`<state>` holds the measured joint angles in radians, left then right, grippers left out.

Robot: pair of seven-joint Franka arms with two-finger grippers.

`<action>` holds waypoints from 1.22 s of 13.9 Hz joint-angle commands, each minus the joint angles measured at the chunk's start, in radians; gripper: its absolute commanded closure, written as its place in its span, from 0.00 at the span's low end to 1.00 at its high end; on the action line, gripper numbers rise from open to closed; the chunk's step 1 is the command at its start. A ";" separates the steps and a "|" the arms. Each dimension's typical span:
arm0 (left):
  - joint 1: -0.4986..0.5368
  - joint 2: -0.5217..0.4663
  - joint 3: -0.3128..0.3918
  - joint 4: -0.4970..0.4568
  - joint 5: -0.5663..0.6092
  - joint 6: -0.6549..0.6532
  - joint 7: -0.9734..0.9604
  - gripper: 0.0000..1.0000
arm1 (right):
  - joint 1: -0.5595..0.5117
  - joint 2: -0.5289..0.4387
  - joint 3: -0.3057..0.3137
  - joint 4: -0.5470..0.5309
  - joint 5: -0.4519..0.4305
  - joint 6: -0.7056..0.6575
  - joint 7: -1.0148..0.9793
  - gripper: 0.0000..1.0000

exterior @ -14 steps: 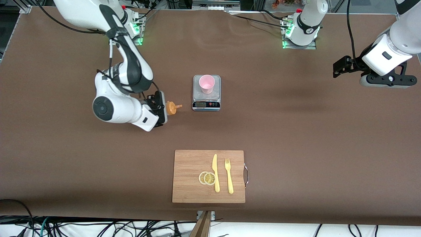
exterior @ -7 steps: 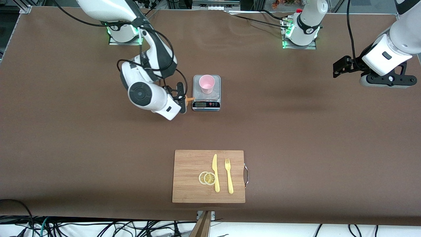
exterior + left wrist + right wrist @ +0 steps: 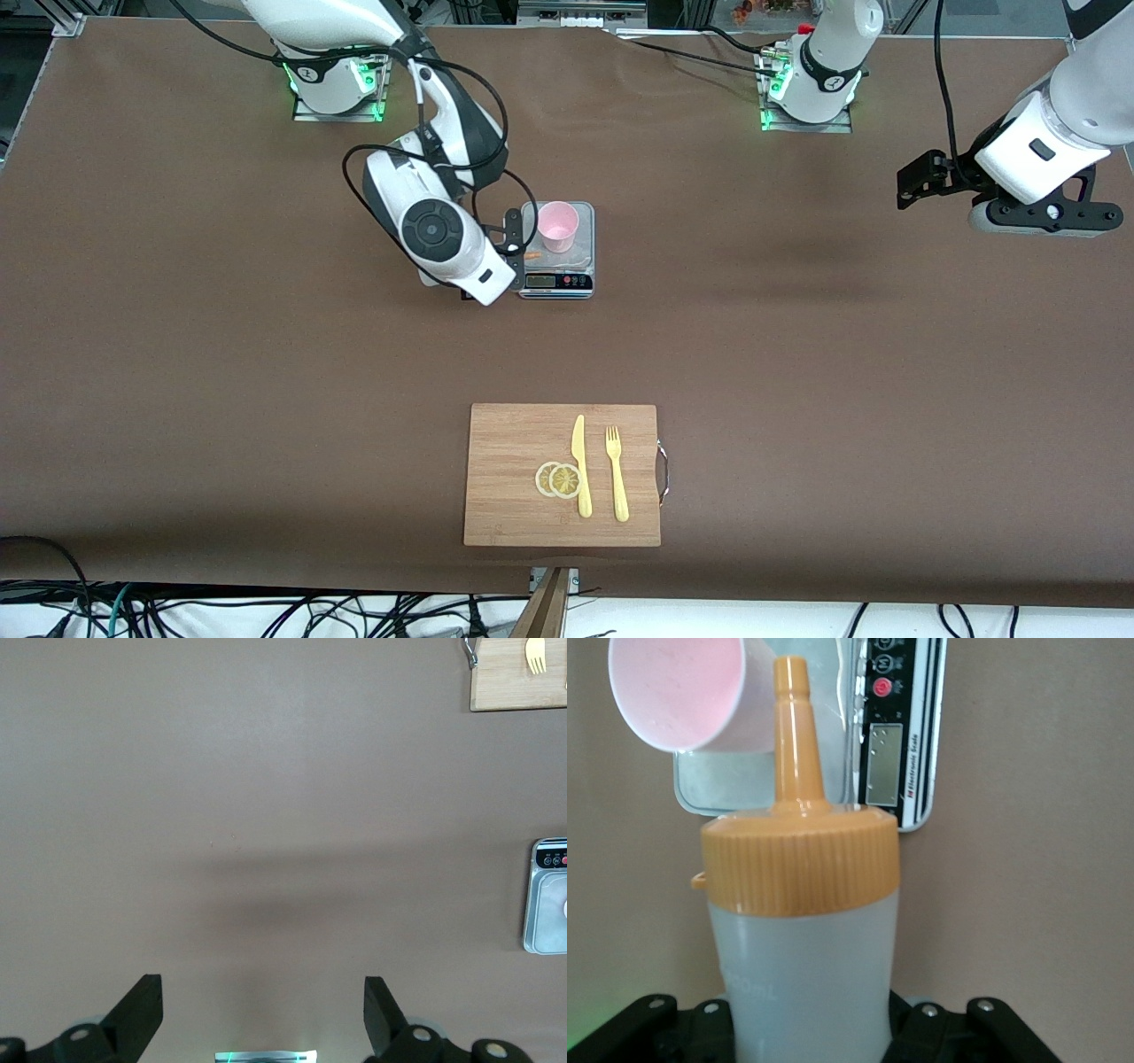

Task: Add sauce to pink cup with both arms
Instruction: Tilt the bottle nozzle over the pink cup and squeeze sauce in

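The brown worktop [image 3: 797, 354] carries a scale [image 3: 555, 266] with the pink cup [image 3: 557, 225] near its middle. The right gripper [image 3: 514, 252] holds the sauce [image 3: 799, 930] tight over the scale. The left gripper [image 3: 263, 1014] waits with wide fingers over the left arm's end.

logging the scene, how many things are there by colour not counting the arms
pink: 1, pink cup
orange-capped: 1, sauce
silver: 1, scale
wood: 1, cutting board
yellow: 4, knife, fork, 2 lemon slices
total: 8

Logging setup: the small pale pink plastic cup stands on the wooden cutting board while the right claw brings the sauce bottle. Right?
No. The small pale pink plastic cup stands on the grey kitchen scale, as the front view shows. The right claw does hold the translucent orange-capped sauce bottle.
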<state>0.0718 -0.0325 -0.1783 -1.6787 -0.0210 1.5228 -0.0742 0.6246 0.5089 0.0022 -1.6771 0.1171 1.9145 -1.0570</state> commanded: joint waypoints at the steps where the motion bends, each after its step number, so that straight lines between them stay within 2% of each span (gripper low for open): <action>1: 0.000 0.000 -0.001 0.011 0.007 -0.026 0.010 0.00 | 0.029 -0.050 -0.007 -0.044 -0.030 -0.020 0.040 1.00; 17: -0.001 0.000 -0.007 0.013 0.007 -0.027 0.008 0.00 | 0.104 -0.079 -0.004 -0.064 -0.135 -0.123 0.123 1.00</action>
<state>0.0716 -0.0325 -0.1832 -1.6787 -0.0210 1.5121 -0.0742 0.7134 0.4712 0.0023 -1.7115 0.0036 1.8095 -0.9494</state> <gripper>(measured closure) 0.000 0.705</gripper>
